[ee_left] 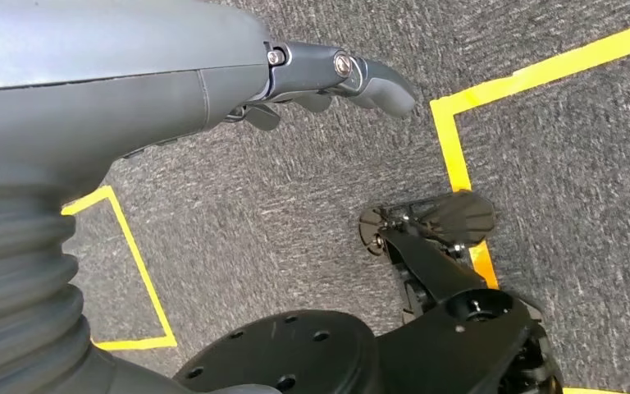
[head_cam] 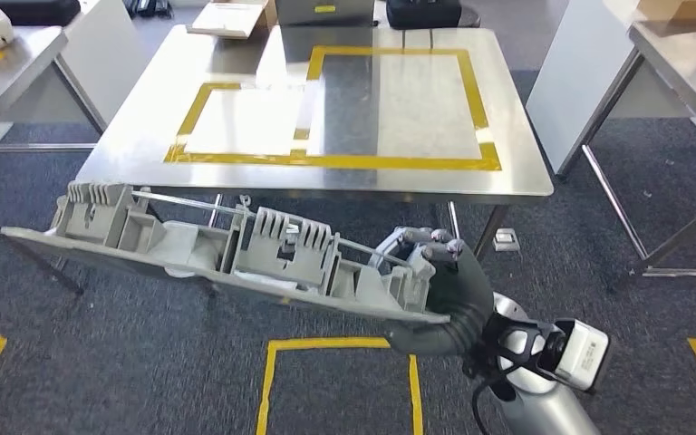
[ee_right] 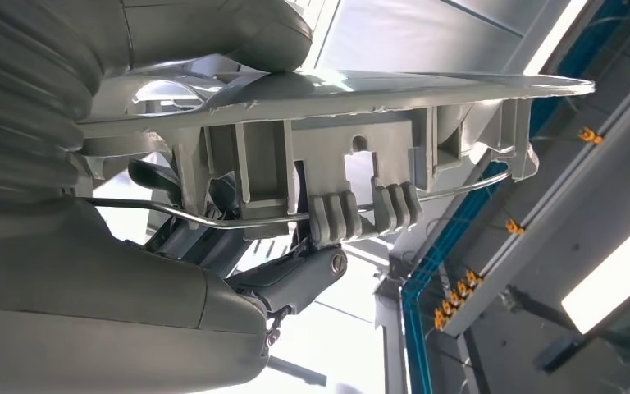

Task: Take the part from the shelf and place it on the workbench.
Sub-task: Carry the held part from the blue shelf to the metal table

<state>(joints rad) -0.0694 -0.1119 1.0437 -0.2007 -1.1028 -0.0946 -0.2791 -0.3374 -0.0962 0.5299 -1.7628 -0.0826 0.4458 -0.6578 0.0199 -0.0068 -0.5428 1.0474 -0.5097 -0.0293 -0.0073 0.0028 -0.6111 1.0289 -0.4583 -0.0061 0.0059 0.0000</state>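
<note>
The part (head_cam: 227, 249), a long grey moulded plastic piece with ribs, pockets and a thin metal rod running along it, hangs in the air in front of the counter (head_cam: 526, 177), below its near edge and above the dark carpeted floor (head_cam: 145, 362). It lies nearly level, tilted so that its far end sits a little higher on the robot's left, and it touches neither the counter nor the floor. The right hand (head_cam: 435, 272) holds the part at its right end, the fingers (head_cam: 430, 240) clasped over the upper edge; in the right wrist view the part (ee_right: 336, 123) runs across the frame with the thumb pressed on its flat face and the dark fingers (ee_right: 295, 275) wrapped under the rod.

The steel counter carries two rectangles of yellow tape (head_cam: 326, 161) on its top. Yellow tape squares also mark the floor in front of it.

The left hand (ee_left: 320, 78) hangs over the carpet, its fingers loosely curled and holding nothing; they are released.
</note>
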